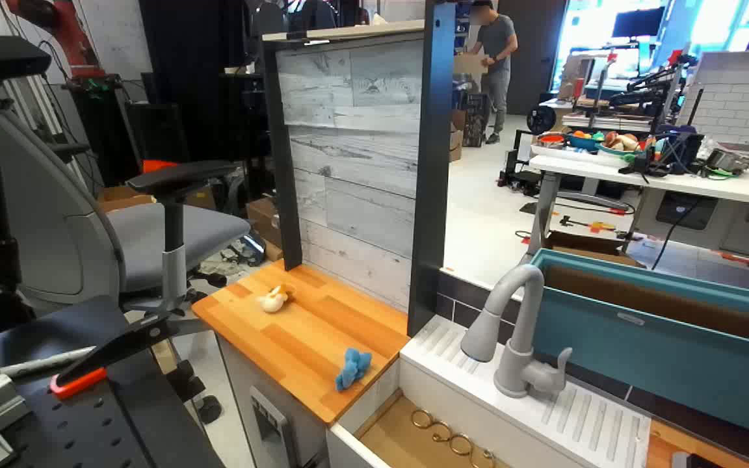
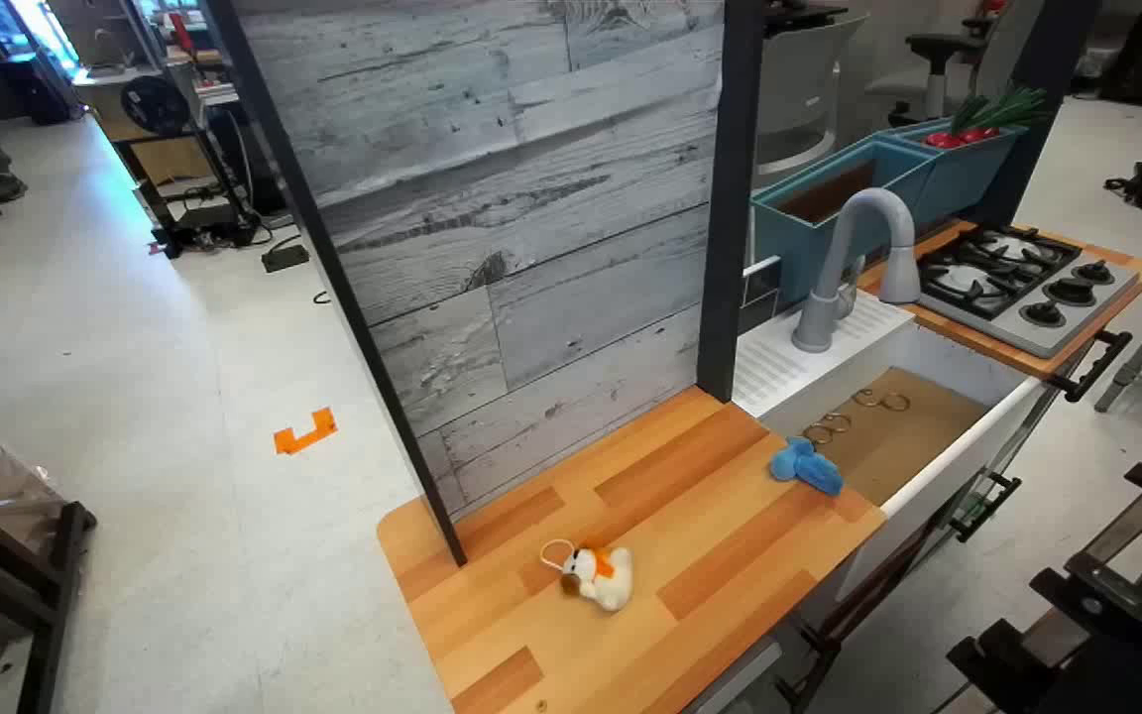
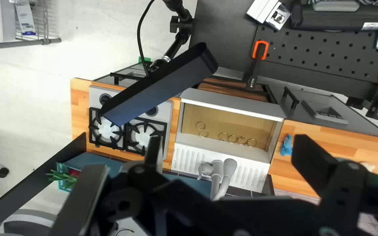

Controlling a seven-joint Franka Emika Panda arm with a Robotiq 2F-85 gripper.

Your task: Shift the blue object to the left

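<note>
Lying just beside sink (image 2: 968,441), blue obj. (image 2: 806,468) borne by counter (image 2: 700,516); gripper (image 3: 229,144) spread wide, empty, prob. for upcoming grasp.

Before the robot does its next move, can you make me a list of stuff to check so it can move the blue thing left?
1. Is the gripper open? Ok: its jaws stand wide apart in the wrist view.
2. Is the blue plush-looking toy on the wooden countertop? Ok: both exterior views show it there.
3. Is the gripper at that toy? Not ok: neither exterior view shows it there.
4. Is that toy well away from the edge? Not ok: it lies close to the edge beside the sink.
5. Is the white plush toy apart from it? Ok: they don't touch.
6. Whose left is meant? Cannot tell.
</note>
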